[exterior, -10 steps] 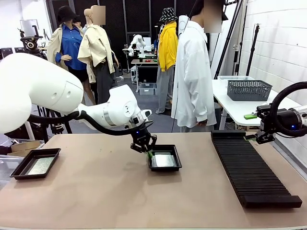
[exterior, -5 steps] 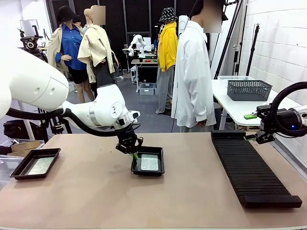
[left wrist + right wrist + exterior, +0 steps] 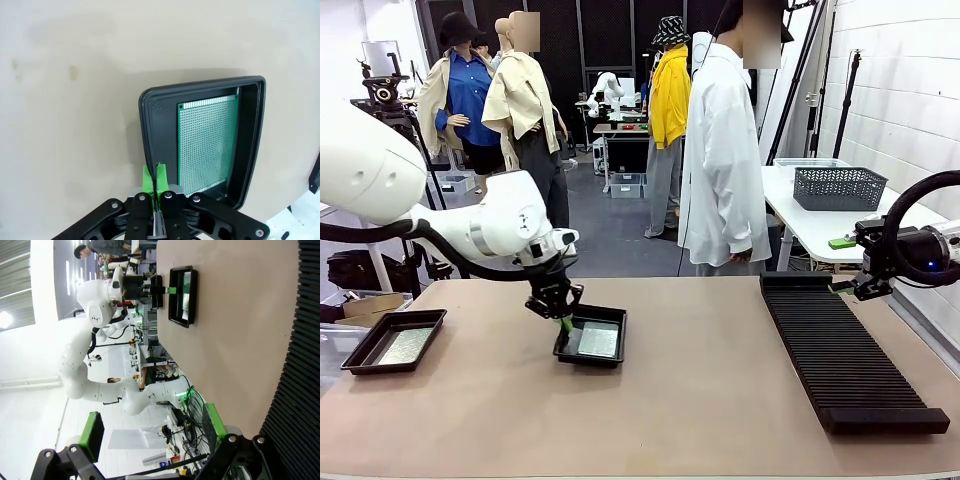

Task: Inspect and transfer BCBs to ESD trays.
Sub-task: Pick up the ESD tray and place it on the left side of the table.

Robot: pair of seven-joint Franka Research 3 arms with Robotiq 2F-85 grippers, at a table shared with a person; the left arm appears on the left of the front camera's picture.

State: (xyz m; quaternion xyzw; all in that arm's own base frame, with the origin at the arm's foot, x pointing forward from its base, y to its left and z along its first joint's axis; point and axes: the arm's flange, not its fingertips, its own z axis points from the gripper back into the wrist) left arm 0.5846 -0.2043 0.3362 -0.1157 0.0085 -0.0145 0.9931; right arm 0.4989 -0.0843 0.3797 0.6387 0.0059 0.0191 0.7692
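My left gripper (image 3: 563, 322) is shut on the far-left rim of a black ESD tray (image 3: 616, 316) at the table's middle left. A green BCB (image 3: 599, 340) lies flat inside it. In the left wrist view the green pads (image 3: 148, 176) pinch the tray's wall (image 3: 150, 105), with the BCB (image 3: 207, 140) just beyond. A second ESD tray (image 3: 360, 352) holding another BCB (image 3: 405, 345) sits at the far left. My right gripper (image 3: 860, 289) hovers open by the table's right edge, and its fingers (image 3: 93, 429) stand wide apart with nothing between them.
A long black ribbed rack (image 3: 845, 350) lies along the table's right side. A person in a white coat (image 3: 725, 150) stands at the far edge. A dark mesh basket (image 3: 838, 187) rests on a side table behind the rack.
My left gripper has pulled the tray with its board leftward across the table, from the middle toward the left. The right arm has not moved.
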